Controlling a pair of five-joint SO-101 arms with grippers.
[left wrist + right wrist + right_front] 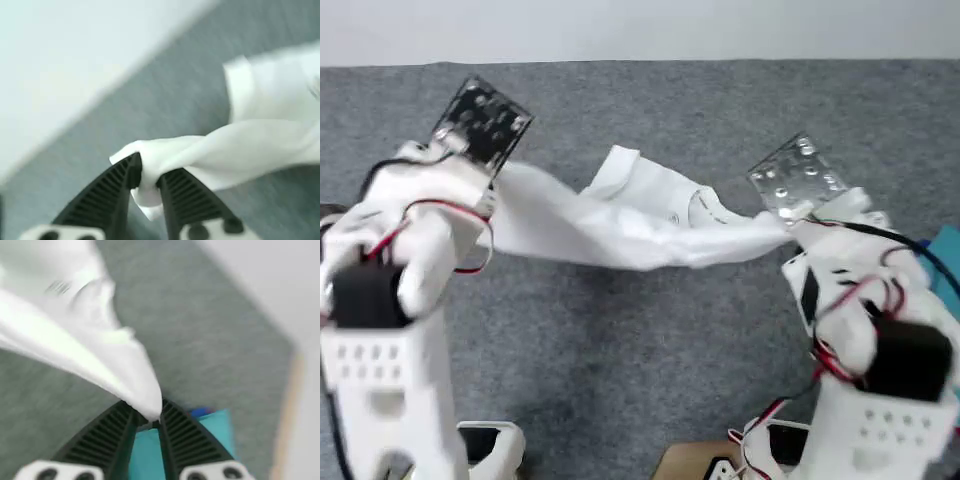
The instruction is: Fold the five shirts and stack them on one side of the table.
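Stretching between the two arms, the white shirt hangs as a long, bunched band over the far half of the grey table. Its long axis runs across the table from side to side, roughly parallel to the table's far edge. The left gripper is clenched on a wad of cloth at the end nearer the table's left side, the fabric pinched between its black ribbed jaws. The right gripper is likewise clamped on a narrow point of cloth at the end nearer the table's right side. The neck opening faces upward and sits closer to the right-hand end, and a loose fold pokes toward the table's far edge. A teal thing lies at the table's right edge, just below the right gripper in its wrist view
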